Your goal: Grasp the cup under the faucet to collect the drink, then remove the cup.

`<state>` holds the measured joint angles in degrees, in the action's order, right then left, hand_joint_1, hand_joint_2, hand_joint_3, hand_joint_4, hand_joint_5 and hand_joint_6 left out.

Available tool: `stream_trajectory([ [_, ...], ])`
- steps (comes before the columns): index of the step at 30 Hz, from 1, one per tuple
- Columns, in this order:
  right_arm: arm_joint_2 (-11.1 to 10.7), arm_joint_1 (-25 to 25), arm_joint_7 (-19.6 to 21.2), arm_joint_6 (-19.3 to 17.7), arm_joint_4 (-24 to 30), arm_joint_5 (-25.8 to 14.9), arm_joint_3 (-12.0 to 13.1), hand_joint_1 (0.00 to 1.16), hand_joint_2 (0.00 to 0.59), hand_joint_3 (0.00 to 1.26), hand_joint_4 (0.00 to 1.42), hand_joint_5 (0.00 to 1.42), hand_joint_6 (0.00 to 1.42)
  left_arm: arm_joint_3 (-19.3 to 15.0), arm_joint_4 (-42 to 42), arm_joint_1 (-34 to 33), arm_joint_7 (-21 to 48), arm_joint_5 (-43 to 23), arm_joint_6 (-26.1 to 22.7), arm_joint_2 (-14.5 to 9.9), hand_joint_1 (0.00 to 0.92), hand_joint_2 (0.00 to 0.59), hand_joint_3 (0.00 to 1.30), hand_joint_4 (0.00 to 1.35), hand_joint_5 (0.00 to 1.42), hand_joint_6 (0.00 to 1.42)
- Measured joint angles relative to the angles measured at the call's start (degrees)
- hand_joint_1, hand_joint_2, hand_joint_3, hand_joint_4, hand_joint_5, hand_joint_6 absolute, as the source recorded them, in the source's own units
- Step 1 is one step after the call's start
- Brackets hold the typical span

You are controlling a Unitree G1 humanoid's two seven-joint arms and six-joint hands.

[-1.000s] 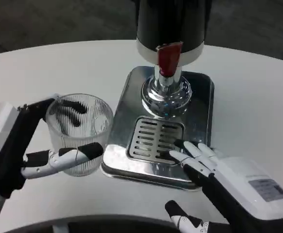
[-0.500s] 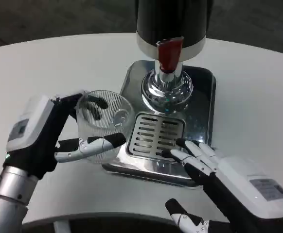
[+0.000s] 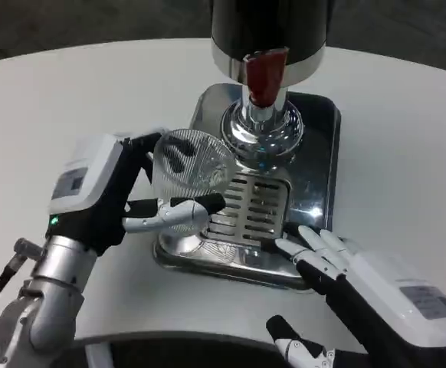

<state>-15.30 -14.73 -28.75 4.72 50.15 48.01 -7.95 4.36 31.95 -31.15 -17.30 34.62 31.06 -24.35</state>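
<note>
The left hand [image 3: 112, 199] grips the ribbed clear cup [image 3: 188, 180] over the drip tray's [image 3: 315, 207] left edge, just left of the chrome faucet [image 3: 261, 134], while the right hand [image 3: 353, 276] hovers open-fingered above the tray's near right corner.

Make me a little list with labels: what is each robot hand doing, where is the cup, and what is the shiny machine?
left robot hand: holds the clear ribbed cup
cup place: over the left edge of the metal tray, beside the faucet, not yet under it
right robot hand: fingers spread, hovering above the tray's front right edge
machine: black drink dispenser with a red tap lever
</note>
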Motion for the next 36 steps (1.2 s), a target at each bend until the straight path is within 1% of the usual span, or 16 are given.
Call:
stream_trajectory([
  [5,-0.05,0.08,0.00,0.21,0.00,-0.12,0.23,0.43,0.475,0.13,0.00,0.00,0.00,2.75,3.42,-3.05,-2.44,1.97,-0.24,0.29,0.315,0.276,0.78,0.87,0.79,0.31],
  [11,-0.08,0.26,0.00,0.58,0.00,-0.29,0.53,0.43,0.475,0.13,0.00,0.00,0.00,4.91,6.88,-6.23,-3.33,2.10,-0.74,0.68,0.314,0.277,0.78,0.86,0.79,0.31],
  [16,-0.11,0.65,0.00,0.83,0.00,-0.35,0.54,0.44,0.480,0.13,0.00,0.00,0.00,6.27,8.12,-8.33,-3.31,2.01,-2.23,1.06,0.314,0.277,0.78,0.86,0.77,0.31],
  [21,-0.16,0.80,0.00,1.30,0.00,-0.69,0.55,0.44,0.482,0.13,0.00,0.00,0.00,7.90,8.36,-10.32,-1.74,1.73,-3.83,1.48,0.314,0.278,0.78,0.86,0.77,0.31],
  [30,-0.26,0.80,0.00,1.68,0.00,-0.92,0.54,0.45,0.484,0.13,0.00,0.00,0.00,8.75,8.27,-11.35,0.08,1.02,-4.66,2.34,0.314,0.278,0.77,0.85,0.76,0.30],
  [36,-0.26,0.76,0.00,1.82,0.00,-1.09,0.58,0.45,0.484,0.13,0.01,0.00,0.00,9.69,7.29,-11.35,0.59,0.71,-5.57,2.39,0.314,0.279,0.77,0.83,0.73,0.28],
])
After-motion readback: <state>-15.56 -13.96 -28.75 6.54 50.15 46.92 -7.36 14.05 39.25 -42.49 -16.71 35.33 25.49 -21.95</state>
